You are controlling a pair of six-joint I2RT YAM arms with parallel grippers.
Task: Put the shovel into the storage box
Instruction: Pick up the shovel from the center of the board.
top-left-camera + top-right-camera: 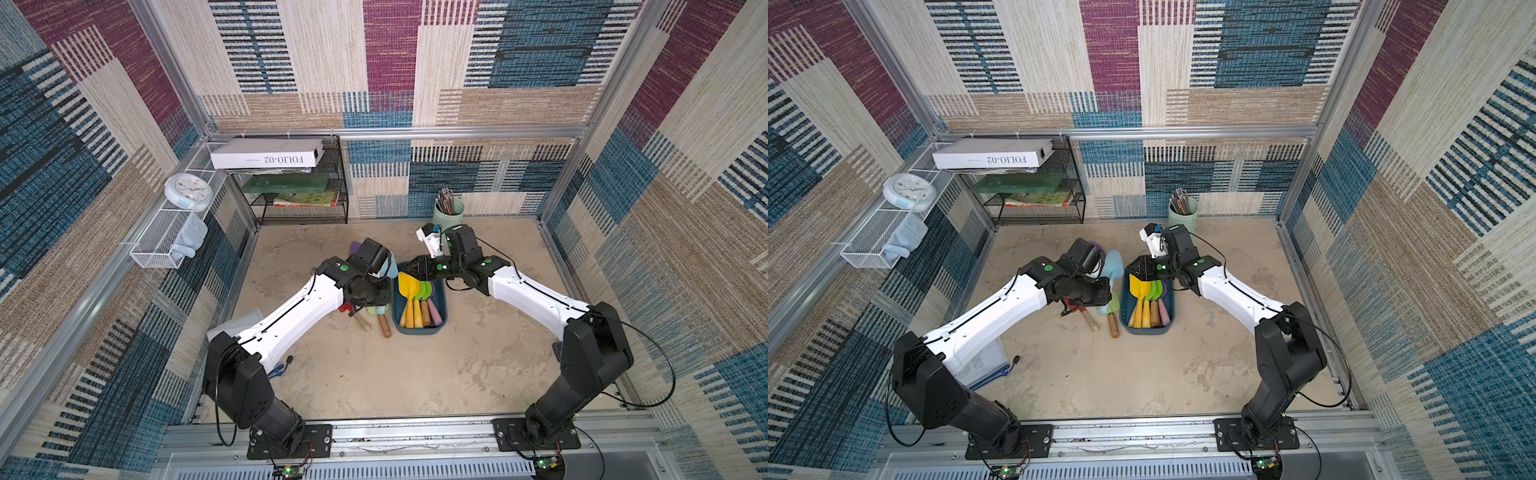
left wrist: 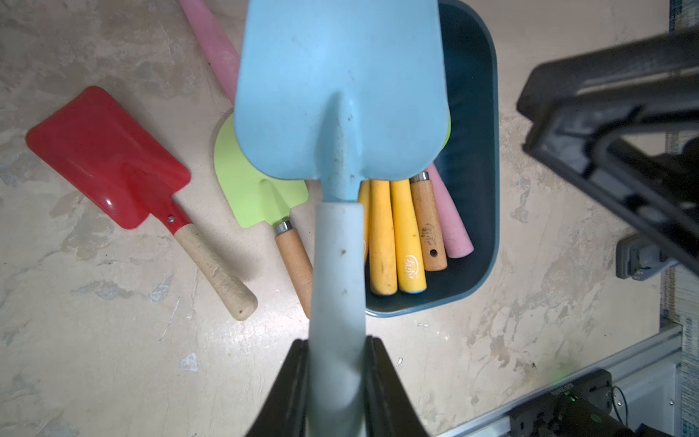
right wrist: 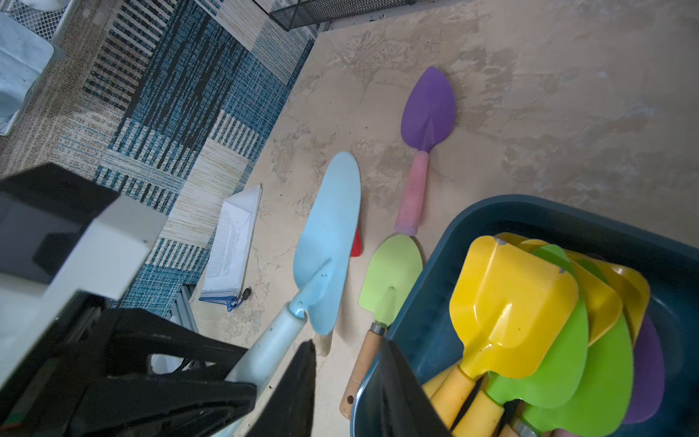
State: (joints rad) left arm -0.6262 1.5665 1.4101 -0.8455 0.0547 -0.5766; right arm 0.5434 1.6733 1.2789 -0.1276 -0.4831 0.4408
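The counter [image 1: 415, 374] is a mottled beige slab, stone-like and matt, filling the lower middle of both top views. The white-and-black left arm [image 1: 299, 307] and right arm [image 1: 536, 299] reach in from the bottom corners and meet near the centre.

Between them sits the box [image 1: 417, 331], dead centre of the frame: a shallow dark teal plastic tub, smooth, with rounded corners, its long side running up and down the picture. It is already packed with yellow shovels [image 2: 382, 234] and green, pink and wooden-handled ones, handles towards the bottom of the frame.

The blue shovel [image 1: 1113, 262] shows in a top view just left of the box's upper left corner. It looks lifted off the counter. The left wrist view has its blade overlapping the box's near wall. Its long axis lies about parallel to the box's long side and to the handles inside, so the box is straight to its right in the top views. I judge a short sideways carry is what is left. The left arm is the nearer one. The blade is broad, pale blue and lightly speckled, with a raised spine, and the handle is round and paler.

Loose on the counter left of the box lie a red shovel [image 2: 109, 159], a green shovel [image 2: 257, 185] and, further up, a purple shovel [image 3: 429, 106].

The left tool [image 2: 336, 340] pinches the blue shovel's handle between its black fingers. The right tool [image 3: 348, 342] hangs over the box's upper end, fingers slightly parted with nothing between them.
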